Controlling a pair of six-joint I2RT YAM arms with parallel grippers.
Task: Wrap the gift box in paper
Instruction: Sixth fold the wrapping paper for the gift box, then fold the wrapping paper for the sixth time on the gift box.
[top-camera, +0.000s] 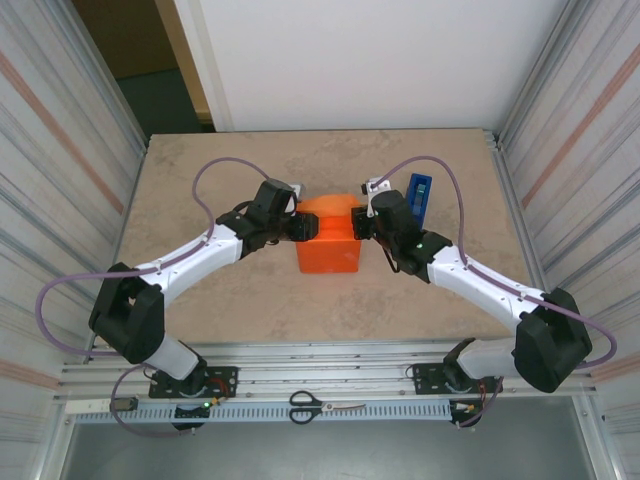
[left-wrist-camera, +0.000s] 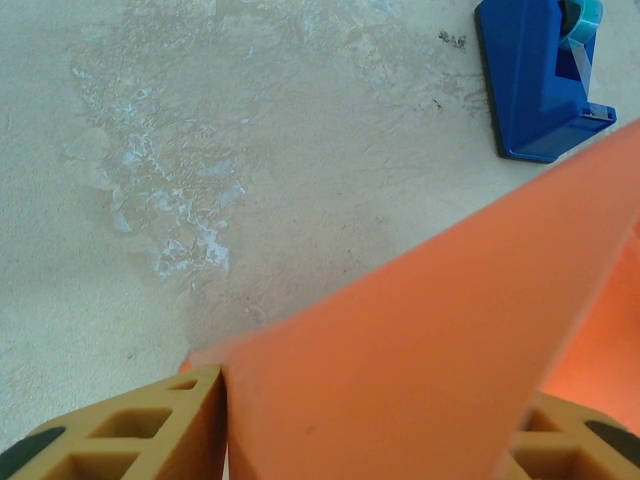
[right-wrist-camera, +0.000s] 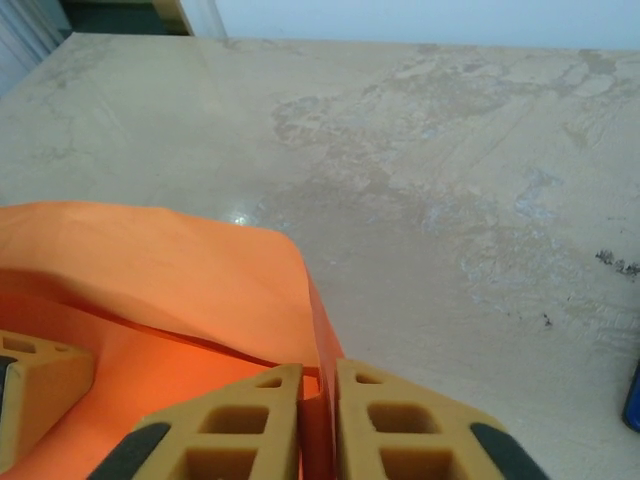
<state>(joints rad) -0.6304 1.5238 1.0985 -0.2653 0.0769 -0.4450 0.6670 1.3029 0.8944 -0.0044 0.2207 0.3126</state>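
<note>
**A:** Top view: paper (top-camera: 328, 250) bundle at the centre of the tabletop (top-camera: 200, 180), long axis near-to-far. Left pincer (top-camera: 298, 226) and right pincer (top-camera: 362, 222) touch opposite sides, equally near; gift box hidden beneath.

**B:** Left wrist: smooth matte sheet fills the half-spread jaws, touching both fingers (left-wrist-camera: 150, 430). Clamped, I judge.

**A:** Right wrist: fingers (right-wrist-camera: 400, 420) nearly together, pinching a thin creased edge.

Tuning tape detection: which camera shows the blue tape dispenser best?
Left wrist: the tape dispenser is large and close. Top external shows it small, partly behind the right arm. Right wrist catches a blue sliver at the frame edge.
</note>
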